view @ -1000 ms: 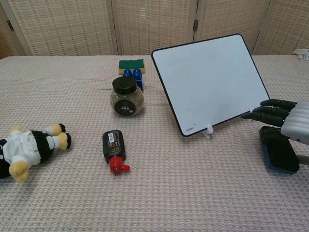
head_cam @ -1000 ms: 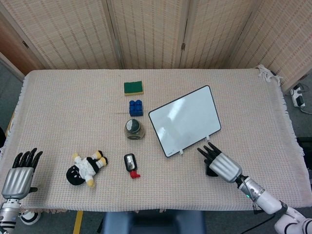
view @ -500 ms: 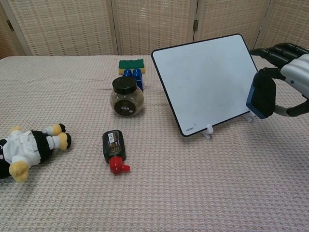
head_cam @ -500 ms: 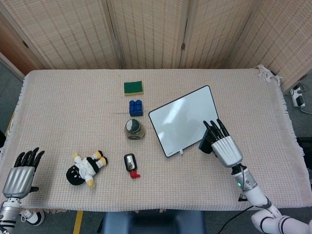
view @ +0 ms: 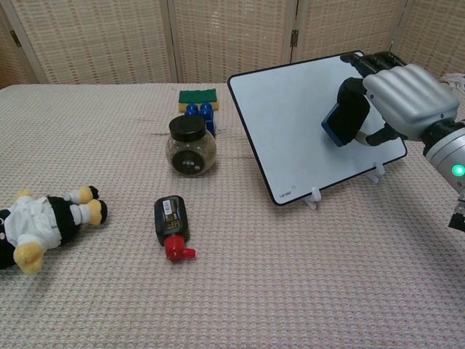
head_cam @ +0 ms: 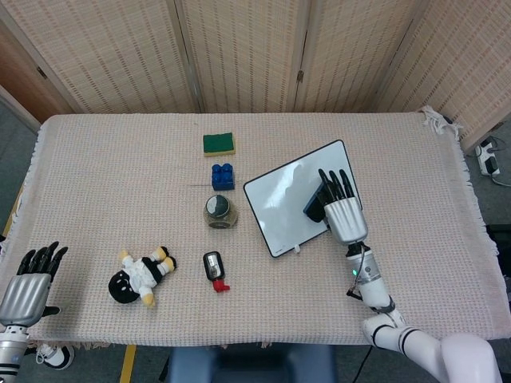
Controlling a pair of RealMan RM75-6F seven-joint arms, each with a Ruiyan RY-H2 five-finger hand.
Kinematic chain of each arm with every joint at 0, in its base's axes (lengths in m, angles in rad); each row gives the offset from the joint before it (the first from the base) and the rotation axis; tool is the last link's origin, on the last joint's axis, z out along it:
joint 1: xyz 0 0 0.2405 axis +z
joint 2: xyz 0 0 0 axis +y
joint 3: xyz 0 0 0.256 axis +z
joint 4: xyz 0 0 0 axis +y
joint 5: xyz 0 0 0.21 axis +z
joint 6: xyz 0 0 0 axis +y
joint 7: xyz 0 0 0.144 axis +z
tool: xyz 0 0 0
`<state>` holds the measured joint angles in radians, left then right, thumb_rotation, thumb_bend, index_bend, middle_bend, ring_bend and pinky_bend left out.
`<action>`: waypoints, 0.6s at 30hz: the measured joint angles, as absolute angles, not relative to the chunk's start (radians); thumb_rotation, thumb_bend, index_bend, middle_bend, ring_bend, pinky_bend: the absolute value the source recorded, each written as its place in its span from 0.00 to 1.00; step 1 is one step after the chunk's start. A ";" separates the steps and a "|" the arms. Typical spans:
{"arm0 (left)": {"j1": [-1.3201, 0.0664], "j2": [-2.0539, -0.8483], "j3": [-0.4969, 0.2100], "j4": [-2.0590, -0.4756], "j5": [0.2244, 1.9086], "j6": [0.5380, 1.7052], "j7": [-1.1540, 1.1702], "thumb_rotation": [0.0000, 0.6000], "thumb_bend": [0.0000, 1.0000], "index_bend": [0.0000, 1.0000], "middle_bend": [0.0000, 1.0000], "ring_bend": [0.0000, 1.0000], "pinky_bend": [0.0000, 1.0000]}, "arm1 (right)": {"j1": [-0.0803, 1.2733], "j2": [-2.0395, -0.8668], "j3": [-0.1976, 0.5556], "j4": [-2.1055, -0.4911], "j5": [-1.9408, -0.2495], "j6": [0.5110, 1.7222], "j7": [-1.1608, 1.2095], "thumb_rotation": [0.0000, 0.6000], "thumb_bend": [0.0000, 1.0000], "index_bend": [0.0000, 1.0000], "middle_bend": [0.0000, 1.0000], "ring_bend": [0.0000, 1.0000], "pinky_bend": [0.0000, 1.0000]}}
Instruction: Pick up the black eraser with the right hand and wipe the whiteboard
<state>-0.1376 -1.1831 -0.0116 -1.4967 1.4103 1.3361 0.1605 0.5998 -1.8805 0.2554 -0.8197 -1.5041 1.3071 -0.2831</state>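
Note:
The whiteboard [head_cam: 287, 195] [view: 301, 131] leans tilted on small white feet at centre right of the table. My right hand [head_cam: 342, 209] [view: 398, 98] grips the black eraser [head_cam: 315, 206] [view: 346, 115], which has a blue back, and holds it against the right part of the board's face. My left hand [head_cam: 30, 286] hovers at the table's front left corner, fingers apart and holding nothing; the chest view does not show it.
Left of the board stand a dark-lidded jar [head_cam: 219, 211] [view: 190, 145], blue blocks [head_cam: 223, 175] and a green sponge [head_cam: 218, 144]. A plush toy [head_cam: 140, 275] [view: 43, 222] and a small black bottle with red cap [head_cam: 213, 270] [view: 171, 227] lie near the front.
My right hand lifted the eraser off the table at the front right, carried it up and leftward, and now has it on the whiteboard's face. The left hand barely shifted.

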 measured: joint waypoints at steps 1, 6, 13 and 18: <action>-0.138 -1.182 -0.012 -1.496 1.409 1.335 0.158 1.00 0.12 0.00 0.00 0.00 0.00 | 0.602 -1.883 0.255 -0.818 -1.502 1.306 -0.285 1.00 0.32 0.53 0.05 0.06 0.00; -0.137 -1.181 -0.012 -1.491 1.409 1.336 0.150 1.00 0.12 0.00 0.00 0.00 0.00 | 0.610 -1.891 0.253 -0.817 -1.486 1.299 -0.299 1.00 0.32 0.27 0.00 0.03 0.00; -0.136 -1.180 -0.014 -1.492 1.404 1.337 0.156 1.00 0.12 0.00 0.00 0.00 0.00 | 0.616 -1.885 0.247 -0.832 -1.465 1.284 -0.312 1.00 0.32 0.08 0.00 0.01 0.00; -0.135 -1.180 -0.014 -1.494 1.405 1.342 0.158 1.00 0.12 0.00 0.00 0.00 0.00 | 0.608 -1.867 0.240 -0.857 -1.465 1.300 -0.307 1.00 0.32 0.05 0.00 0.01 0.00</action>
